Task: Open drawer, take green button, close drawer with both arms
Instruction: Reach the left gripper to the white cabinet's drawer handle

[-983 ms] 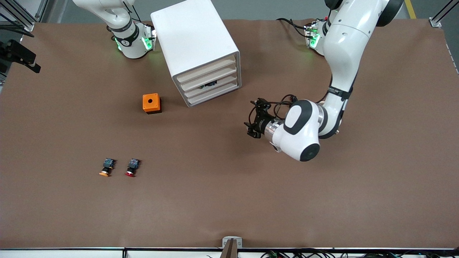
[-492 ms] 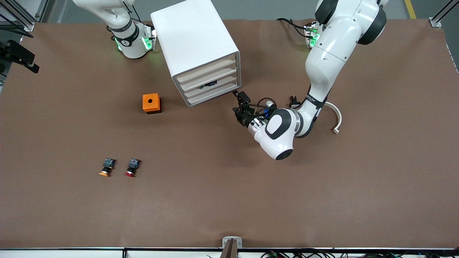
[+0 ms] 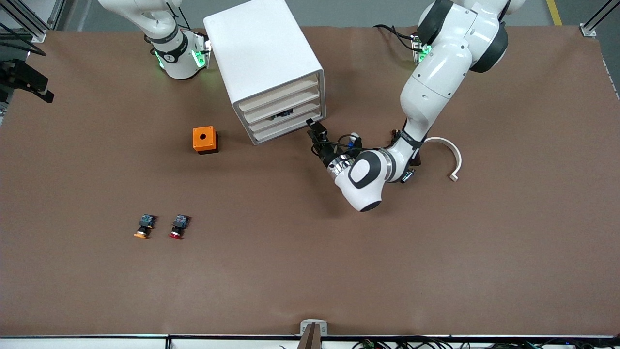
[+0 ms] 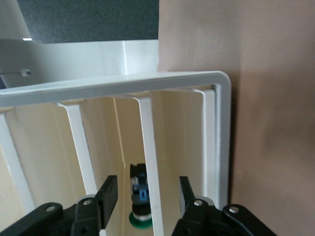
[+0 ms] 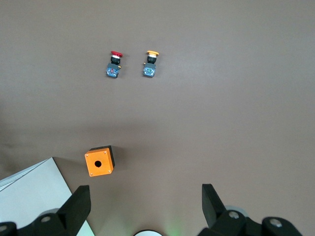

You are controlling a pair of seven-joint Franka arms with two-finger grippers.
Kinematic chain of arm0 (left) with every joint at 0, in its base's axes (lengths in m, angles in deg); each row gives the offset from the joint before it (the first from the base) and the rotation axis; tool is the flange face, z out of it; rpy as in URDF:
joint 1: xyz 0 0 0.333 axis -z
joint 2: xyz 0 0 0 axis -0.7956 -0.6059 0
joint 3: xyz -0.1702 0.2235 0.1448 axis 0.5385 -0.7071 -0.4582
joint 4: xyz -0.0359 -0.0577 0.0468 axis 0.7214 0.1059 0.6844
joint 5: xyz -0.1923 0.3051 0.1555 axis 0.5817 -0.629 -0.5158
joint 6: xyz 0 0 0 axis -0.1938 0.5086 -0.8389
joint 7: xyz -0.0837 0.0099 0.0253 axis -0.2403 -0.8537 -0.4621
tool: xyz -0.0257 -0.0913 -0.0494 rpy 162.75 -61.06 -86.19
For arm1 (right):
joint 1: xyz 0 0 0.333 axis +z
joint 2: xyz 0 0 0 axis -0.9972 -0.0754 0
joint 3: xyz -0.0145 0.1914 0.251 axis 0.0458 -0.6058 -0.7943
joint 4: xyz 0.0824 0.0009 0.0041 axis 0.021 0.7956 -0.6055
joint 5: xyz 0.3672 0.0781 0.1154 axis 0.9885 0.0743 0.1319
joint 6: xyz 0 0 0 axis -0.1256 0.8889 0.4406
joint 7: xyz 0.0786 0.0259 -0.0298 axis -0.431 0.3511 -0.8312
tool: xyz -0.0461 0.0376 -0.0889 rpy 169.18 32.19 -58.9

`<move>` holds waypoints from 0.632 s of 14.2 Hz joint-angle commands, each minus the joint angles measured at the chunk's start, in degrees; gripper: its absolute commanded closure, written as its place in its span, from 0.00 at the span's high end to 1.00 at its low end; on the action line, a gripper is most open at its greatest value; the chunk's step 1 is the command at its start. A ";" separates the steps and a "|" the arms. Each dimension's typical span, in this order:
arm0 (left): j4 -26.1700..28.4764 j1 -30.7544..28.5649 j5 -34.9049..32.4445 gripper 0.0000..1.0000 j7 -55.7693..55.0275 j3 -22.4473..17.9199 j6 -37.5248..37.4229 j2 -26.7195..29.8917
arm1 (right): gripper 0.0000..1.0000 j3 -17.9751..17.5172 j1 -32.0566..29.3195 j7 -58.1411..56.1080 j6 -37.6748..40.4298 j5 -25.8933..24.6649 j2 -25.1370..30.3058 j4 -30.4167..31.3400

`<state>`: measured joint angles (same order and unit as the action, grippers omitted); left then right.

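Left gripper (image 3: 315, 130) has swung in to the drawer (image 3: 288, 115) front, fingers spread astride it; right gripper (image 5: 145, 202) waits spread.

In the left wrist view the button (image 4: 140, 206) shows only partly inside the cabinet (image 4: 147, 93), one white front bar crossing it and its green cap near the picture's bottom edge. The front view gives it as a tiny dark speck (image 3: 283, 115). The right gripper (image 5: 145, 206) stands at the far left edge there
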<state>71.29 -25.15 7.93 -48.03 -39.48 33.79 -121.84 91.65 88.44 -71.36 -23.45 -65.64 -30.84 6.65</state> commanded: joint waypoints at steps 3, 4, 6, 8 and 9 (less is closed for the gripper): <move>0.31 3.81 0.50 0.51 -0.09 -0.15 -3.38 -0.74 | 1.00 -0.05 0.31 0.49 0.19 -1.30 -7.50 -1.71; 0.66 4.52 0.41 0.51 -0.17 -0.15 -3.82 -0.74 | 1.00 0.04 -0.21 0.40 0.28 -1.30 -9.88 -1.80; 0.93 5.75 0.32 0.49 -0.26 -0.15 -4.53 -1.18 | 1.00 0.13 -1.61 -0.65 -1.03 -1.22 -10.78 -1.80; 0.93 6.02 -0.20 0.42 -0.26 -0.15 -4.62 -1.45 | 1.00 0.13 -1.80 -0.66 -2.96 -1.39 -13.85 -1.89; 1.02 6.11 -0.64 0.37 -0.26 -0.15 -4.62 -1.45 | 1.00 0.21 -2.15 -0.74 -3.32 -1.56 -14.64 -1.89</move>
<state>72.58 -19.10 7.88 -48.03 -39.46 30.31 -123.03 92.34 87.45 -71.58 -26.88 -66.23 -43.62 6.55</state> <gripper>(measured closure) 0.546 0.000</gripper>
